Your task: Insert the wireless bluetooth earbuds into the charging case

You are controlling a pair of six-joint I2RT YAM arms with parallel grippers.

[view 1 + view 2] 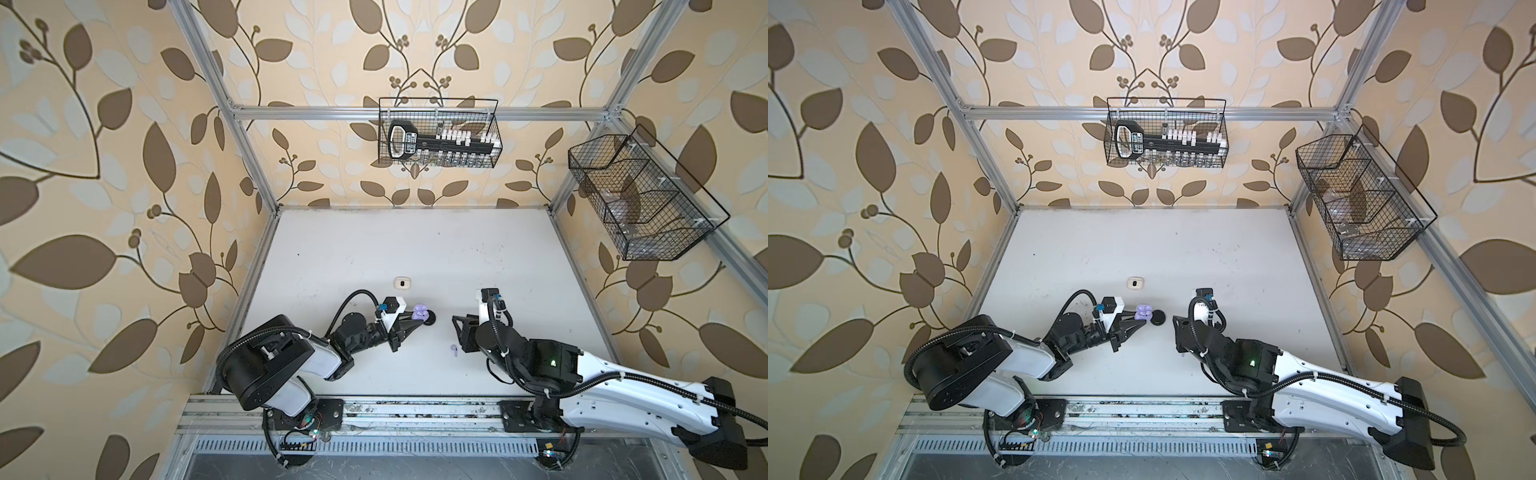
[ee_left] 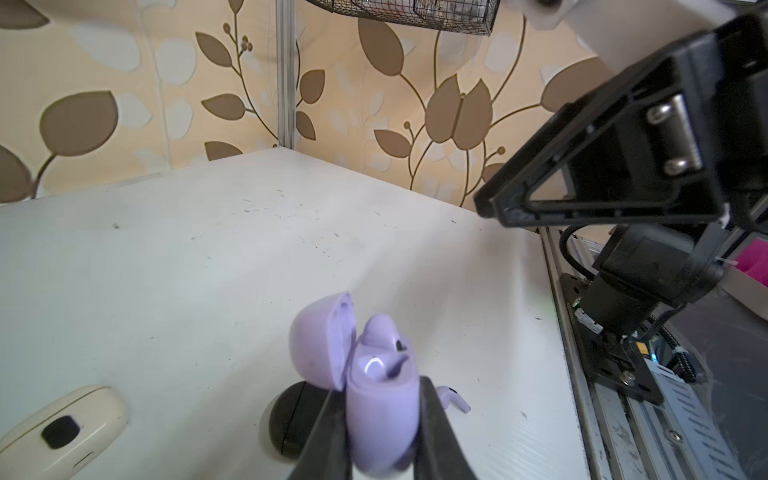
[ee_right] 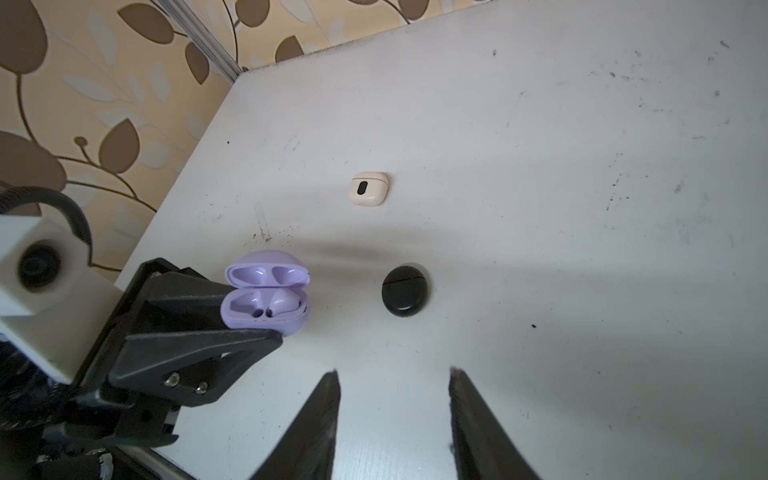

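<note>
My left gripper (image 2: 380,388) is shut on the body of a lavender charging case (image 1: 420,312) (image 3: 266,307), held well above the table with its lid open. One lavender earbud (image 3: 284,301) (image 2: 382,332) sits in one slot; the slot beside it is empty. A second lavender earbud (image 1: 453,350) (image 2: 455,400) lies loose on the white table between the two arms. My right gripper (image 3: 394,370) (image 1: 459,332) hovers to the right of the case, open, with only bare table between its fingers.
A closed round black case (image 1: 430,319) (image 3: 405,291) lies right beside the held case. A closed white case (image 1: 402,283) (image 3: 369,189) lies further back. Wire baskets hang on the back wall (image 1: 438,133) and the right wall (image 1: 640,195).
</note>
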